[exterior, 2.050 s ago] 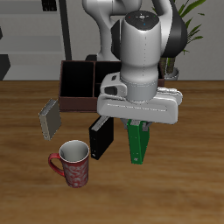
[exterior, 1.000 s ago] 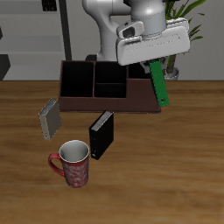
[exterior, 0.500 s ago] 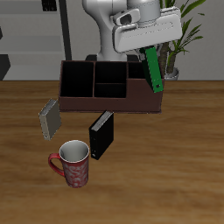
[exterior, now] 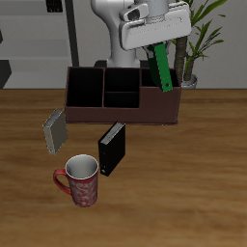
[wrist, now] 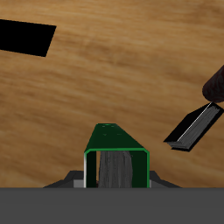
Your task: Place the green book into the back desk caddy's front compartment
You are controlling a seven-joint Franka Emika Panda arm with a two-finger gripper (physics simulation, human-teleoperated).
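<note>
My gripper (exterior: 154, 43) is shut on the top of the green book (exterior: 162, 69). The book hangs tilted, high above the table, in front of one end of the back desk caddy (exterior: 96, 114). The caddy is a long dark reddish-brown box with black cells. Its front compartment (exterior: 122, 99) is the small middle cell by the front wall, off to the side of the book and lower. In the wrist view the green book (wrist: 116, 138) points away from my gripper (wrist: 116, 172), with wooden table beyond it.
A black book (exterior: 112, 149) stands in front of the caddy, also seen as the black book (wrist: 194, 127) in the wrist view. A grey book (exterior: 54, 131) is off to the left, and a red mug (exterior: 81, 180) is nearer the front edge. A potted plant (exterior: 198, 39) stands behind the caddy.
The gripper has risen with the green book and carried it back, from low over the table in front of the caddy to high above the caddy's end. The book has tilted.
</note>
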